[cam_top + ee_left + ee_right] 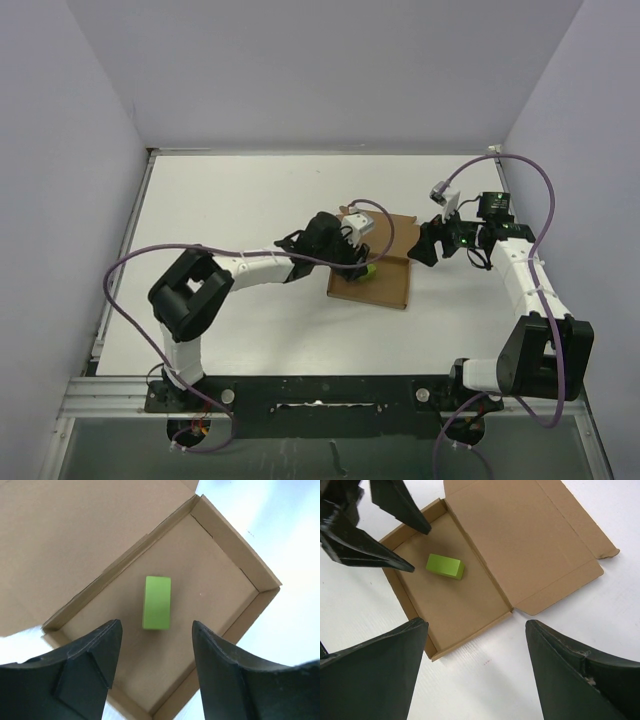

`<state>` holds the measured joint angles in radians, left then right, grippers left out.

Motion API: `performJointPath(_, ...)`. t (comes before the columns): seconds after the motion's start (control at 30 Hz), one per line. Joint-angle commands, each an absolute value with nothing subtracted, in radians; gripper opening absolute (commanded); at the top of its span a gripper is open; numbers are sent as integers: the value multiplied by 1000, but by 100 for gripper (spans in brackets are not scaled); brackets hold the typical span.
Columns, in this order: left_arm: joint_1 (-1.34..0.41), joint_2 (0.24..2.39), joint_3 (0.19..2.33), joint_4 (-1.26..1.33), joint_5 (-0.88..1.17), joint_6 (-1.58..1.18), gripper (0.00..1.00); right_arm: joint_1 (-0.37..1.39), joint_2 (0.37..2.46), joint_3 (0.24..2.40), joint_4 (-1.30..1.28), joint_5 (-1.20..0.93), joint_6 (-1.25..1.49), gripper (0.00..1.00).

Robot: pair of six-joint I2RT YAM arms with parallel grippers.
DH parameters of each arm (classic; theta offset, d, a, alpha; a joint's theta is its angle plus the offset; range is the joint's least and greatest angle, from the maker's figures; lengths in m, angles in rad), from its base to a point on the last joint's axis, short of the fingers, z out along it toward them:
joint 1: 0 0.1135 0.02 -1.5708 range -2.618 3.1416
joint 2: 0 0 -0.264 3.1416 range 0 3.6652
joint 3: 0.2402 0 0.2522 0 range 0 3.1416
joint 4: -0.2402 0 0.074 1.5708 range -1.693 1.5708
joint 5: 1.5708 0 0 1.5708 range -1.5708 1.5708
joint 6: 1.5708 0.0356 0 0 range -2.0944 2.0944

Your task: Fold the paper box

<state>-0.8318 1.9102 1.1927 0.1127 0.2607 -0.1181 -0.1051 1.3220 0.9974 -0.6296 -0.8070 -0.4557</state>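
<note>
The paper box [388, 285] lies open on the white table: a shallow brown tray [215, 580] with its walls up and its lid [520, 535] spread flat beside it. A small yellow-green block [157, 602] lies inside the tray and also shows in the right wrist view [445, 566]. My left gripper [156, 636] is open and empty, hovering over the tray just above the block. Its fingers [395, 502] show in the right wrist view. My right gripper [476, 625] is open and empty, above the table beside the tray's corner [435, 655].
White walls enclose the table [220, 200] on the left, back and right. The arm bases sit on a black rail [320, 395] at the near edge.
</note>
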Motion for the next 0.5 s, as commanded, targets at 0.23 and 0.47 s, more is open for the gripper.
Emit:
performJointPath(0.23, -588, 1654, 931, 553, 449, -349, 95, -126, 1239, 980, -562, -858, -463, 86)
performJointPath(0.47, -350, 1724, 835, 826, 666, -717, 98, -124, 1192, 996, -423, -810, -386, 98)
